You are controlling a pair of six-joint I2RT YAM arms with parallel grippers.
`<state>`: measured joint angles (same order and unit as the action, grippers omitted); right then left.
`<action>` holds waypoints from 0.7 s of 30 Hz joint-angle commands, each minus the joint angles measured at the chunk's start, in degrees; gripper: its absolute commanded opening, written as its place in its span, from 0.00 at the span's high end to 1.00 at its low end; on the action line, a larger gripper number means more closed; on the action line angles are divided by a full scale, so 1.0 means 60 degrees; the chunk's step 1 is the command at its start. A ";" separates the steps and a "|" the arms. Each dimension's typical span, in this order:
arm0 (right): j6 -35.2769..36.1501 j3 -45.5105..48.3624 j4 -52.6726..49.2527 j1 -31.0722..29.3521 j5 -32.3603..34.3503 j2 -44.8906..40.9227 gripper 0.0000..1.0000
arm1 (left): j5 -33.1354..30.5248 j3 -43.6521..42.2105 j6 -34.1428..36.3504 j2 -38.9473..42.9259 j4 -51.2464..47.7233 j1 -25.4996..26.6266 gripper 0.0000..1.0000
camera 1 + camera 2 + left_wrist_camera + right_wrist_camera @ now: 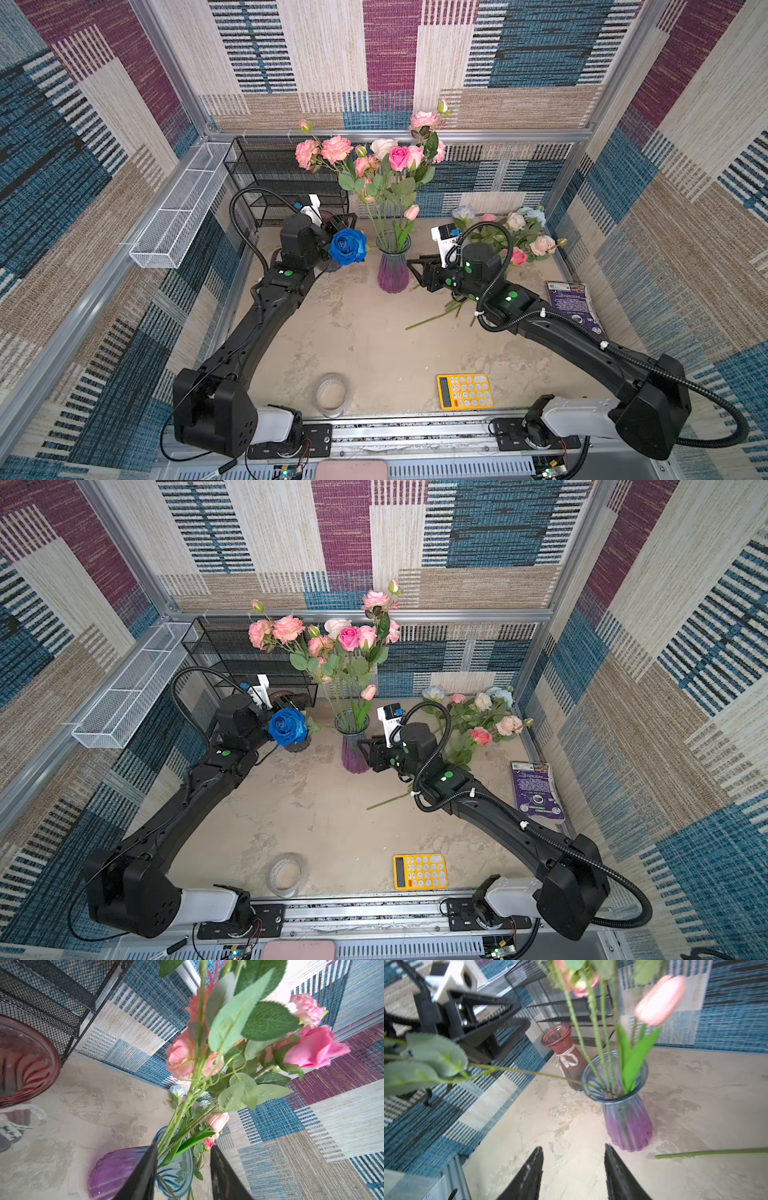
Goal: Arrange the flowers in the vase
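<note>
Purple-and-blue ribbed vase, pink and peach roses, deep blue rose, yellow calculator

Illumination is bright, diffuse and even. Shadows on the counter beside the vase are faint. Both top views bow straight lines toward the edges. In the right wrist view, the pink bud above the vase is motion-blurred.

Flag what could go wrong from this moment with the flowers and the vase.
1. The blue rose leans almost sideways, with seemingly only its stem end inside the rim of the vase. It may slide out, or lever the vase and its tall bouquet over.
2. The open right gripper sits close beside the vase and could knock it on its next move.
</note>
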<state>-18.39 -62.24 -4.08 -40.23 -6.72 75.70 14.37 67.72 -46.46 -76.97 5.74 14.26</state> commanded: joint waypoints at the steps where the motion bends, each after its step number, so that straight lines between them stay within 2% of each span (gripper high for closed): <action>1: 0.0793 -0.0522 -0.0253 -0.0325 0.0128 0.0465 0.52 | -0.0611 0.0097 0.0456 0.0460 -0.0612 -0.0055 0.57; 7: 0.1045 -0.2241 -0.0436 -0.0817 -0.0293 0.1985 0.68 | -0.2074 0.0099 0.0726 0.1737 -0.1977 -0.0320 0.56; 12: 0.1119 -0.3980 -0.0633 -0.0825 -0.0260 0.3372 0.75 | -0.2944 -0.0332 0.1059 0.2947 -0.2773 -0.0793 0.56; 21: 0.1150 -0.8272 -0.2185 -0.0810 0.0553 0.6290 0.86 | -0.3043 -0.1790 0.1319 0.4725 -0.3544 -0.1227 0.55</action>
<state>-11.75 -106.59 -12.97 -45.04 -6.00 109.93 -2.83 58.41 -40.40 -50.24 -13.50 7.14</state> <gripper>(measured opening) 0.149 0.446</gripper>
